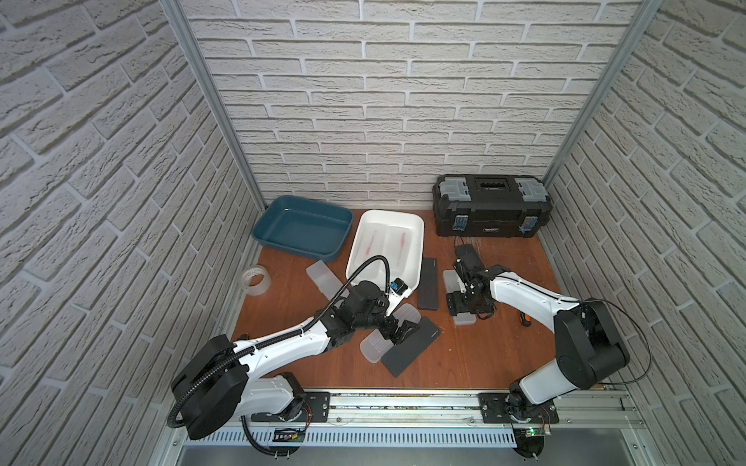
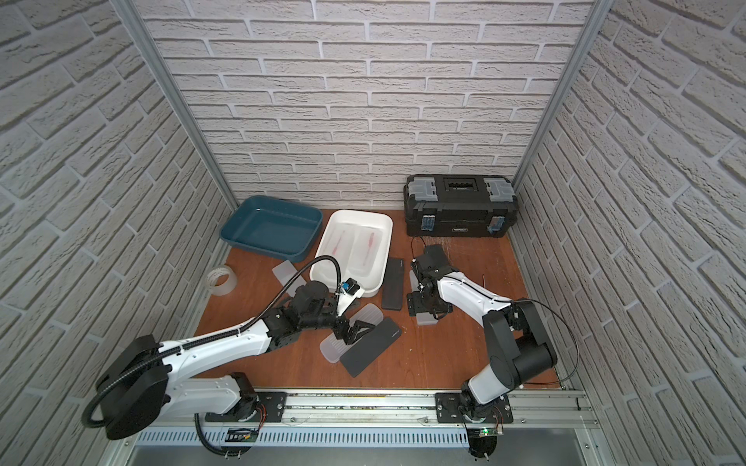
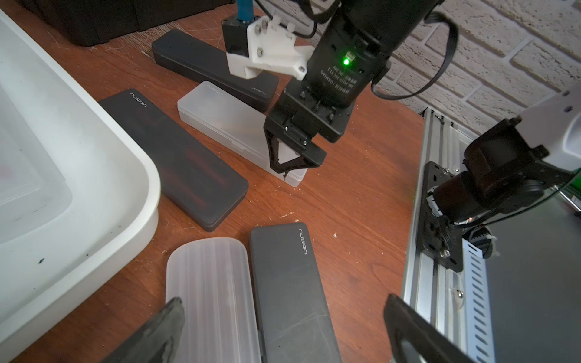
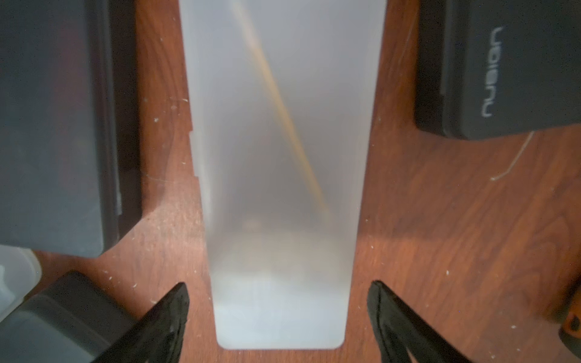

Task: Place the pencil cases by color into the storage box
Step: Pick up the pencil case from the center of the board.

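Observation:
My right gripper [image 4: 279, 298] is open and straddles the end of a frosted white pencil case [image 4: 279, 157] lying on the table, with a gap at each finger. My left gripper [image 3: 284, 317] is open wide above a frosted case [image 3: 210, 283] and a black case [image 3: 289, 283] lying side by side. In both top views another black case [image 1: 428, 282] lies beside the white storage box [image 1: 393, 213], which holds two frosted cases [image 1: 387, 246]. A frosted case [image 1: 321, 278] lies left of that box. The blue storage box [image 1: 302, 230] has nothing in it.
A black toolbox [image 1: 490, 210] stands at the back right. A clear tape roll [image 1: 256, 280] sits near the left wall. Another black case [image 4: 503, 63] lies under the right arm. An aluminium rail [image 1: 403, 403] runs along the front edge.

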`<state>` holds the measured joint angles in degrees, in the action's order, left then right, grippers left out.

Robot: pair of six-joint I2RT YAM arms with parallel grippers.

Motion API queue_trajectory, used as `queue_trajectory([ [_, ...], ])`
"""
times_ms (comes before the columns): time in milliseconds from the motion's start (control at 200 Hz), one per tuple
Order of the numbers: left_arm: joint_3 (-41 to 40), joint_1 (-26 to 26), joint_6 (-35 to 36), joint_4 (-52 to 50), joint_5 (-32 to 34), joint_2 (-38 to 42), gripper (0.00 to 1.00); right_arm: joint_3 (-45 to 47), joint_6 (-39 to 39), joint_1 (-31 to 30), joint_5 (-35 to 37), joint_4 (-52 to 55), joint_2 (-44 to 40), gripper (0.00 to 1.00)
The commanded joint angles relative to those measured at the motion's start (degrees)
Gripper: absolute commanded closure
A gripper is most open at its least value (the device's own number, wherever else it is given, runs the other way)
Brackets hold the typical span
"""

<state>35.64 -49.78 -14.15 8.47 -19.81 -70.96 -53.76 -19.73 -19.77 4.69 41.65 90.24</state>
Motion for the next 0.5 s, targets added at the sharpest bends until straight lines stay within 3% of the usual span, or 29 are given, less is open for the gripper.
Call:
queue_trajectory([
  [0,1.7,-0.1,0.0,0.7,-0.4,-0.2,0.01,-0.1,0.7,-0.2,0.1,-2.7,1.8,0.10],
  [495,1.3,-0.4,0.5,-0.6,0.6,1.7,0.02,-4.9,0.1,-0.2,1.0,-1.7,9.1,0.12],
])
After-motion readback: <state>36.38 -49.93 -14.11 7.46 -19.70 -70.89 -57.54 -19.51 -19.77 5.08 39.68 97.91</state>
